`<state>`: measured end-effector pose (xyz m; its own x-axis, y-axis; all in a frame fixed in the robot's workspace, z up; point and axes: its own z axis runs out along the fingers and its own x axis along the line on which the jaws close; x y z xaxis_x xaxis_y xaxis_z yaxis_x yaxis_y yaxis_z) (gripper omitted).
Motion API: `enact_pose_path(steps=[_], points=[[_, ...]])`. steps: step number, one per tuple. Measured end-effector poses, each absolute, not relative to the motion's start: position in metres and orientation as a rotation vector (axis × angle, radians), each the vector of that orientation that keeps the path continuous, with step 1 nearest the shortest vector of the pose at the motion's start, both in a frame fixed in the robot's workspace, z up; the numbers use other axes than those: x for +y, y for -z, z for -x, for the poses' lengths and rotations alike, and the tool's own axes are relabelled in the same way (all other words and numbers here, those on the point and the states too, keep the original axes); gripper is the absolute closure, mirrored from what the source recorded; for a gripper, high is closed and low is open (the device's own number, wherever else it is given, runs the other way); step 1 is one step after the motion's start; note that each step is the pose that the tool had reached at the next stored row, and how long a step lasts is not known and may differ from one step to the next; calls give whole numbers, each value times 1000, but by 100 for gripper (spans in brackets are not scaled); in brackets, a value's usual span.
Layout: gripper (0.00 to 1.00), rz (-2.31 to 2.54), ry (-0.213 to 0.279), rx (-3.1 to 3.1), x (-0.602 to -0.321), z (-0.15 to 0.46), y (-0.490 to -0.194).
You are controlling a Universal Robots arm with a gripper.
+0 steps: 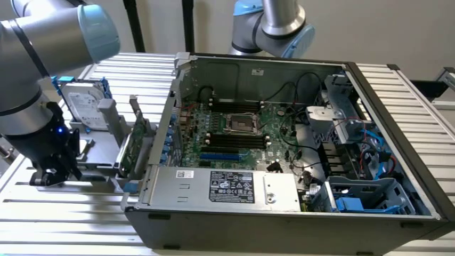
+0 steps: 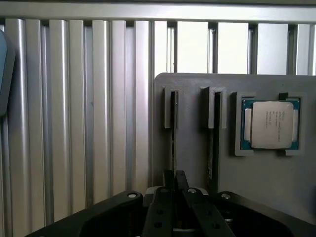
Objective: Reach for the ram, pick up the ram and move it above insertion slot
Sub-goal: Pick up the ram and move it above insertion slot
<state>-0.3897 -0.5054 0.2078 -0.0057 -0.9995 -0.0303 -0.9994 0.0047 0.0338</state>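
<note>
From where I stand the arm is bent low at the exterior view's left, its pincer (image 1: 51, 173) down at the grey holder (image 1: 96, 160) that sits on the slatted counter (image 1: 71, 213) beside the open computer case (image 1: 284, 224). The wrist view shows it better. The ram (image 2: 173, 129) stands on edge in one groove of the holder (image 2: 192, 163), with a second stick (image 2: 216, 143) in the neighbouring groove and a processor chip (image 2: 270, 124) in its recess just past that.

The pincer (image 2: 175, 183) is drawn in to a sliver, and the ram's top edge runs straight into that sliver. To my eye it is pinching the stick, which sits fully seated in its groove.

The step in hand looks to be the pick itself. To do it well, the grip wants to stay square on the thin board — centred across its thickness, not skewed toward the second stick. The pull should run in line with the groove walls, so the board does not bind or flex.

The memory slots (image 1: 235, 140) on the motherboard (image 1: 249, 125) lie well apart from here, beyond the expansion card (image 1: 133, 144) and the case wall. The hard drive (image 1: 84, 106) stands behind the holder.
</note>
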Motion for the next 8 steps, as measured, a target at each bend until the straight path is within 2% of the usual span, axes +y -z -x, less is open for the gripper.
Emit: enact_pose_path(steps=[8], points=[[87, -2212, 74, -2224, -505, 389, -233]])
